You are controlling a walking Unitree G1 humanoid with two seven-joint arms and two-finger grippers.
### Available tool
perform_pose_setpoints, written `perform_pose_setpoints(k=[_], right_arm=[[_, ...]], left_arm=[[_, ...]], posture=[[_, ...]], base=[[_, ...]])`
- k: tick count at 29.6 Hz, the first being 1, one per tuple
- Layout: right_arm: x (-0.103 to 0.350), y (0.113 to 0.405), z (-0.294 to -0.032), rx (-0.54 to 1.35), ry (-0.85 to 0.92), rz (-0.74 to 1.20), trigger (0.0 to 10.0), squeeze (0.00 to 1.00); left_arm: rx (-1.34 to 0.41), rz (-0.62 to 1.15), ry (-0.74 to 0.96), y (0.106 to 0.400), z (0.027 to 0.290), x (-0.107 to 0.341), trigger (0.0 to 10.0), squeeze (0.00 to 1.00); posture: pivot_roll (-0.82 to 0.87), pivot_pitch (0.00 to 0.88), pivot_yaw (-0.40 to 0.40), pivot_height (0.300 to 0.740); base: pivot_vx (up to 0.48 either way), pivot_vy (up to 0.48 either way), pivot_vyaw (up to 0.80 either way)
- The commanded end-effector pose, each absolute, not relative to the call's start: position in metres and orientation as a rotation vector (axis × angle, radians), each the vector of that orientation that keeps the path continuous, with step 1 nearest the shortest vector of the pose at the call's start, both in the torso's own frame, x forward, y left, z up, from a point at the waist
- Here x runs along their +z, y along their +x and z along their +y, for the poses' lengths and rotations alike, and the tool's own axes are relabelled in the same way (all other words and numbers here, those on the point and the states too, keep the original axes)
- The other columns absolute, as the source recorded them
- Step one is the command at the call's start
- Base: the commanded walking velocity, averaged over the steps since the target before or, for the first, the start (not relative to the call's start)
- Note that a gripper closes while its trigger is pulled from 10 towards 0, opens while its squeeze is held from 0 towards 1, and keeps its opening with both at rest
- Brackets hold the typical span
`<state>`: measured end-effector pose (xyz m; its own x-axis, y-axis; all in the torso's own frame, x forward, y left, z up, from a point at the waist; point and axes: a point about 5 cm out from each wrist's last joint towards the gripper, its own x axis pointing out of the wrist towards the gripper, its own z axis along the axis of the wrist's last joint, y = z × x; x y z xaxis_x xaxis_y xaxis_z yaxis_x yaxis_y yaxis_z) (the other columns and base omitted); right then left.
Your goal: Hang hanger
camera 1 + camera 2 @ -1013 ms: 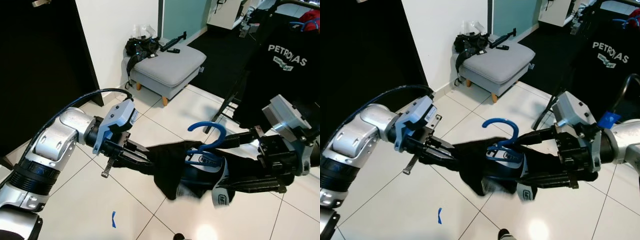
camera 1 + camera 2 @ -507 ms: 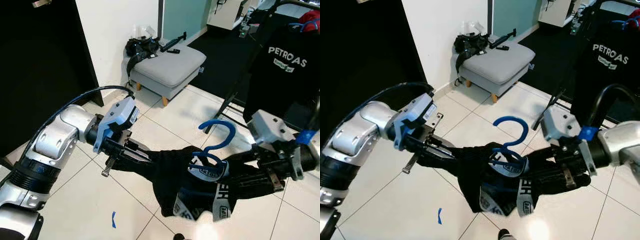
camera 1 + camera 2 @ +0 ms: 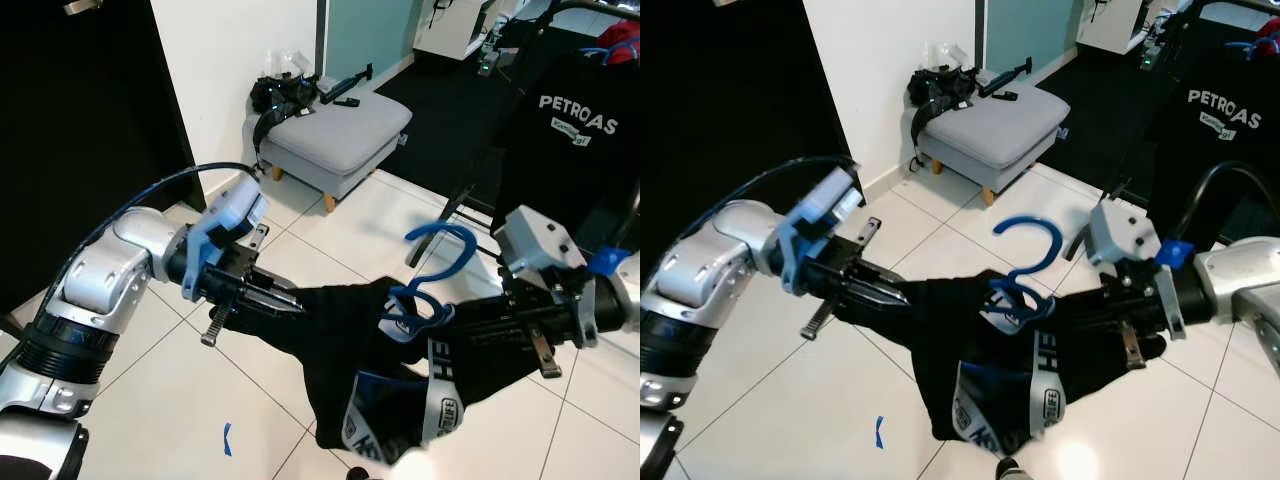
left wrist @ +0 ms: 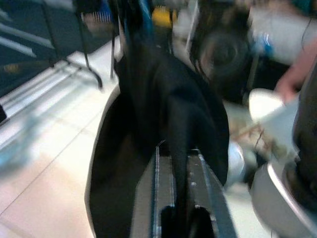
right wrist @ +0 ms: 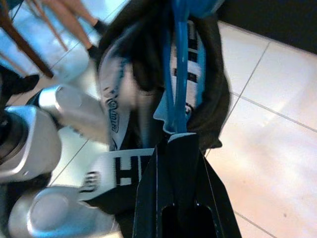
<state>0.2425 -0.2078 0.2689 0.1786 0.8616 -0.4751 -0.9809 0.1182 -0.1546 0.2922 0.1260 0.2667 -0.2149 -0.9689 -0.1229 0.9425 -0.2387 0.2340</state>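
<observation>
Left eye view: a blue hanger [image 3: 432, 272] with a black shirt [image 3: 370, 350] draped on it is held in mid-air above the white tiled floor [image 3: 170, 400], the shirt stretched between the robot's two arms. The hanger's hook stands upward and curls open toward the robot's left, while its shoulder bar runs roughly left to right. The right gripper [image 3: 470, 322] has its jaws closed on the hanger near the base of its hook; its wrist view shows the blue wire running straight out from between the black fingers. The left gripper [image 3: 290, 303] has its jaws pinched shut on the shirt's left edge, the fabric caught between the fingers in the left wrist view. A clothes rack [image 3: 470, 190] already carrying a black printed shirt [image 3: 570, 130] stands ahead and to the robot's right, well apart from the hook and nearer the right arm. By this judgement, the hook must be carried up and rightward to reach the rail. A grey footstool [image 3: 340, 130] sits by the wall behind.
</observation>
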Motion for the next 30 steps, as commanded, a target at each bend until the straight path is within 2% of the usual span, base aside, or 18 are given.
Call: perform_pose_setpoints(k=[1,5,8,11,14,17,18,19,20,22,23,24,25,26,28,29,30], right_arm=[[0.270,0.242,-0.204,1.388,-0.475,0.263,0.0,0.00],[0.265,0.244,-0.208,1.340,-0.442,0.256,0.0,0.00],[0.250,0.250,-0.222,1.207,-0.384,0.276,0.0,0.00],[0.245,0.250,-0.225,1.175,-0.372,0.285,0.0,0.00],[0.225,0.249,-0.243,1.036,-0.342,0.353,0.0,0.00],[0.216,0.249,-0.252,0.972,-0.335,0.376,0.0,0.00],[0.205,0.252,-0.261,0.874,-0.317,0.396,0.0,0.00],[0.205,0.252,-0.261,0.874,-0.317,0.396,0.0,0.00],[0.198,0.253,-0.267,0.804,-0.305,0.412,0.0,0.00],[0.198,0.253,-0.267,0.804,-0.305,0.412,0.0,0.00],[0.188,0.255,-0.273,0.718,-0.291,0.417,0.0,0.00],[0.188,0.255,-0.273,0.718,-0.291,0.417,0.0,0.00],[0.171,0.260,-0.279,0.564,-0.248,0.413,0.0,0.00],[0.148,0.263,-0.281,0.396,-0.181,0.402,0.0,0.00],[0.148,0.263,-0.281,0.396,-0.181,0.402,0.0,0.00],[0.114,0.261,-0.277,0.139,-0.039,0.389,0.0,0.00],[0.114,0.261,-0.277,0.139,-0.039,0.389,0.0,0.00]], left_arm=[[-1.831,-0.161,0.257,0.289,0.119,0.270,10.0,1.00],[-1.763,-0.163,0.217,0.295,0.125,0.266,10.0,1.00],[-1.524,-0.155,0.143,0.316,0.150,0.254,10.0,1.00],[-1.456,-0.148,0.134,0.320,0.158,0.250,10.0,1.00],[-1.191,-0.111,0.073,0.330,0.192,0.228,10.0,1.00],[-1.089,-0.093,0.037,0.333,0.204,0.219,10.0,1.00],[-0.960,-0.087,0.018,0.336,0.216,0.211,10.0,1.00],[-0.960,-0.087,0.018,0.336,0.216,0.211,10.0,1.00],[-0.868,-0.083,0.006,0.338,0.225,0.206,10.0,1.00],[-0.868,-0.083,0.006,0.338,0.225,0.206,10.0,1.00],[-0.733,-0.069,-0.028,0.342,0.234,0.197,10.0,1.00],[-0.733,-0.069,-0.028,0.342,0.234,0.197,10.0,1.00],[-0.526,-0.019,-0.030,0.343,0.241,0.177,10.0,1.00],[-0.377,0.055,-0.048,0.339,0.238,0.147,10.0,0.00],[-0.377,0.055,-0.048,0.339,0.238,0.147,10.0,0.00],[-0.240,0.137,-0.083,0.321,0.224,0.105,10.0,0.00],[-0.240,0.137,-0.083,0.321,0.224,0.105,10.0,0.00]], posture=[[-0.05,0.146,-0.002,0.740],[-0.05,0.151,-0.001,0.740],[-0.05,0.154,0.003,0.740],[-0.05,0.157,0.004,0.740],[-0.05,0.164,-0.001,0.740],[-0.05,0.165,-0.002,0.740],[-0.05,0.170,-0.004,0.740],[-0.05,0.170,-0.004,0.740],[-0.05,0.170,-0.004,0.740],[-0.05,0.170,-0.004,0.740],[-0.05,0.172,-0.002,0.740],[-0.05,0.172,-0.002,0.740],[-0.05,0.173,-0.004,0.740],[-0.05,0.176,-0.006,0.740],[-0.05,0.176,-0.006,0.740],[-0.05,0.179,-0.008,0.740],[-0.05,0.179,-0.008,0.740]], base=[[0.000,0.000,0.00],[0.000,0.000,0.00],[0.000,0.000,0.00],[0.000,0.000,0.00],[0.000,0.000,0.00],[0.000,0.000,0.00],[0.000,0.000,0.00],[0.000,0.000,0.00],[0.000,0.000,0.00],[0.000,0.000,0.00],[0.000,0.000,0.00],[0.000,0.000,0.00],[0.000,0.000,0.00],[0.000,0.000,0.00],[0.000,0.000,0.00],[0.000,0.000,-0.73],[0.000,0.000,-0.73]])
